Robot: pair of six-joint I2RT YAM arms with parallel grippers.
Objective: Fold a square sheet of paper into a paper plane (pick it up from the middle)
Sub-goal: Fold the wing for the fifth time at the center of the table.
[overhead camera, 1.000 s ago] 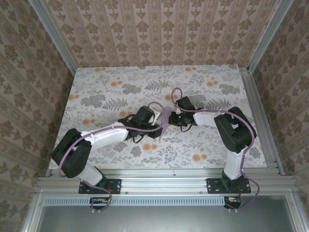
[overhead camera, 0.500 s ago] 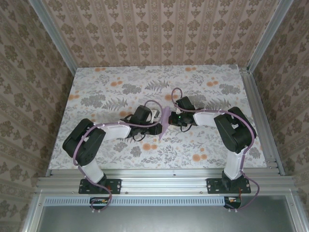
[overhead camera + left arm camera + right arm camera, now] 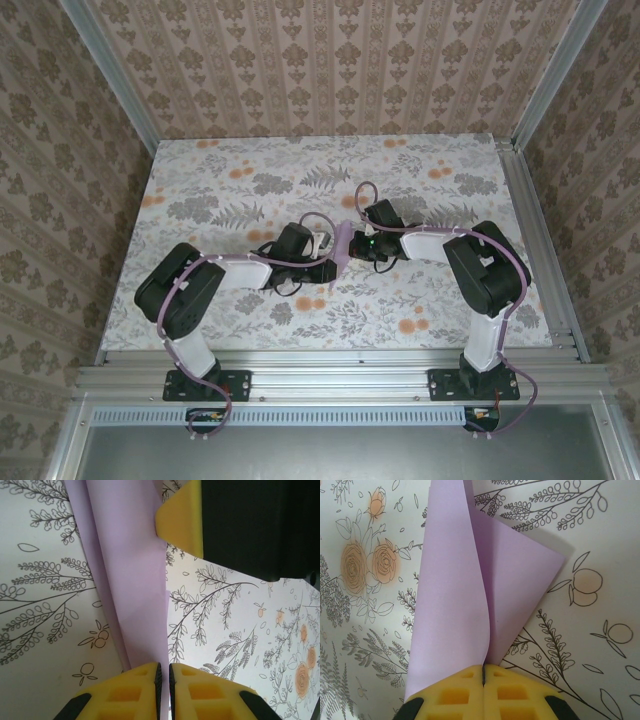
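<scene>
Right fingers [image 3: 512, 694] around folded paper [image 3: 450, 610]

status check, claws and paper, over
Left claw shut on the lavender paper, right claw shut on it too. Paper folded over, pinched from opposite sides. Nothing in the way.

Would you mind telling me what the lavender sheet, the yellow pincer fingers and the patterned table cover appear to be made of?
Lavender sheet: thin matte paper, judging by its sharp crease and soft curl. Fingers of the right pincer: matte yellow plastic, probably moulded or printed, with recessed pockets. Table cover: printed floral surface, cloth or vinyl; unclear.
</scene>
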